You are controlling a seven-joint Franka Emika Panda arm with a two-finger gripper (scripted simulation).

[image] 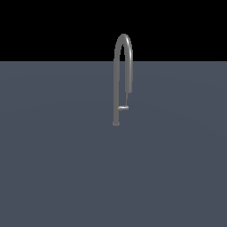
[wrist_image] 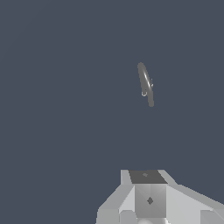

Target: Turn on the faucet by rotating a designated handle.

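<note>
1. 1 flat grey-blue surface [image: 57,177] fills the lower three quarters of the exterior view, under a black band across the top; bears only the tap, upper centre.
2. Faucet [image: 123,66] stands upright at upper centre of the exterior view, arch rising into the black band, small round base touching the surface. Seen from above in the wrist view as a short slanted sliver in the upper right of centre, well apart from the arm.
3. Gripper [wrist_image: 146,199] shows only as a pale blocky body at the bottom edge of the wrist view; absent from the exterior view. Fingertips out of frame, so cannot tell how wide apart they stand; nothing seen held.
4. Handle [image: 123,107] juts sideways from the stem toward the exterior view's right, low on the tube, just above the base. Untouched.
5. Judged barely begun: 0 contact made. Approach, engagement with the lever and rotation all left.
</note>
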